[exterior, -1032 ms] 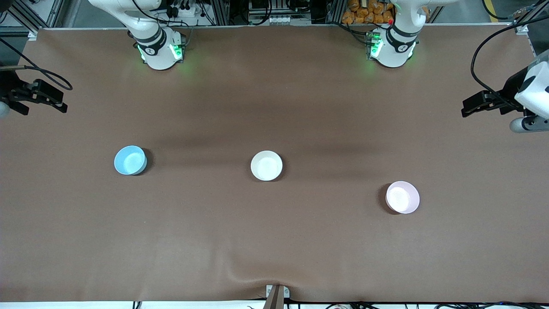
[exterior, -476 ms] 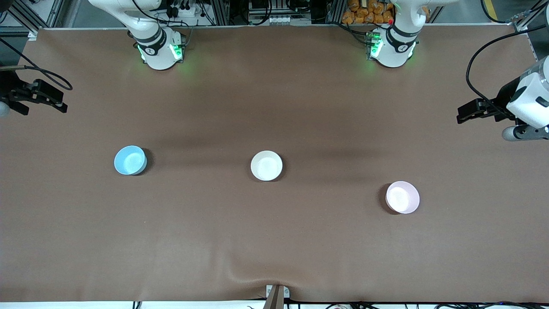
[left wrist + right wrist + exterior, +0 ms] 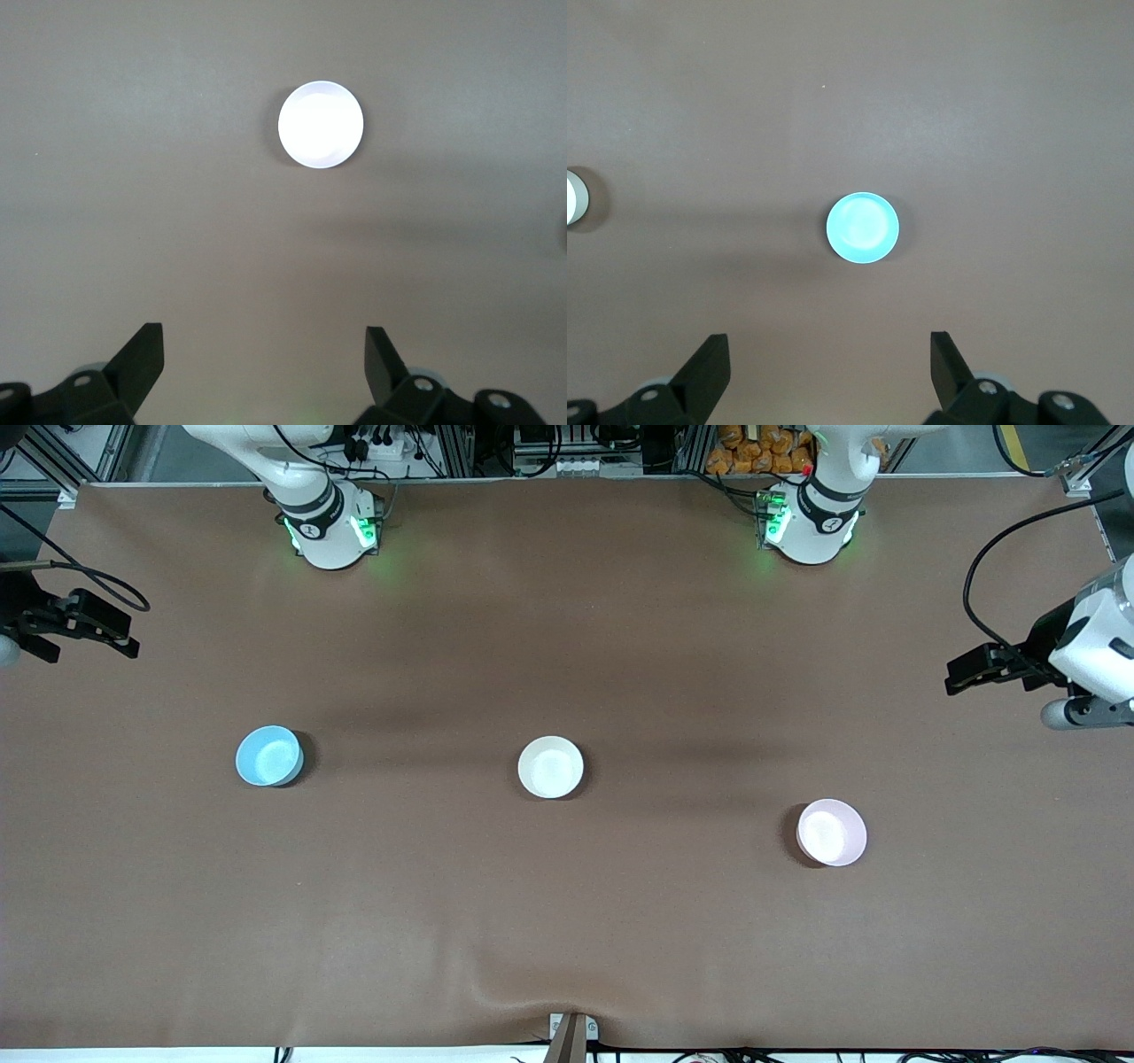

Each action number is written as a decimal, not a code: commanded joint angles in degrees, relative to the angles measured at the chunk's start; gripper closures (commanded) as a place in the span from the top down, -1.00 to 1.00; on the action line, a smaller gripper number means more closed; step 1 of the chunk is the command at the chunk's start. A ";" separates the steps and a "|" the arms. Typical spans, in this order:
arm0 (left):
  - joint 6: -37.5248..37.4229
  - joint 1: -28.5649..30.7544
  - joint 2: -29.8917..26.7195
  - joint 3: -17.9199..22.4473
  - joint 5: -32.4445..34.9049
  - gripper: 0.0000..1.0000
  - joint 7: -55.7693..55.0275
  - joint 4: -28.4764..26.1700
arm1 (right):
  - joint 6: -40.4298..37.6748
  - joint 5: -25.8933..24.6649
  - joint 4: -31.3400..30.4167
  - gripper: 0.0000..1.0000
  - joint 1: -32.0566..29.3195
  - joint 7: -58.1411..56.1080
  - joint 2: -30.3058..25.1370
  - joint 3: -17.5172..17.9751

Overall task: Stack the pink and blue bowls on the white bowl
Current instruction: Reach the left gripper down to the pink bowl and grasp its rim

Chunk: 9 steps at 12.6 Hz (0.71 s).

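Blue bowl; white bowl; pink bowl; brown table.

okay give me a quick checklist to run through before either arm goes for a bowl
1. White bowl bare, nothing stacked in it: ok.
2. Pink bowl upright, apart from the others, toward the left arm's end: ok.
3. Blue bowl upright, toward the right arm's end: ok.
4. Left gripper open and holding nothing, over the table's end: ok.
5. Right gripper open and holding nothing, blue bowl in its wrist view: ok.
6. Either gripper positioned over its bowl: not ok, both hang out at the table's ends.
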 commanded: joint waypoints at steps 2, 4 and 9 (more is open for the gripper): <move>5.78 -0.39 6.12 -0.08 -0.02 1.00 0.97 0.38 | -0.54 -0.22 0.99 1.00 -0.55 0.25 0.54 0.35; 10.87 0.31 11.03 -0.08 0.06 1.00 1.23 0.38 | -0.54 -0.22 0.99 1.00 -0.55 0.25 0.54 0.35; 26.51 -0.12 25.27 -0.17 -0.55 1.00 2.11 -0.84 | -0.54 -0.13 0.90 1.00 -0.90 0.25 0.54 0.35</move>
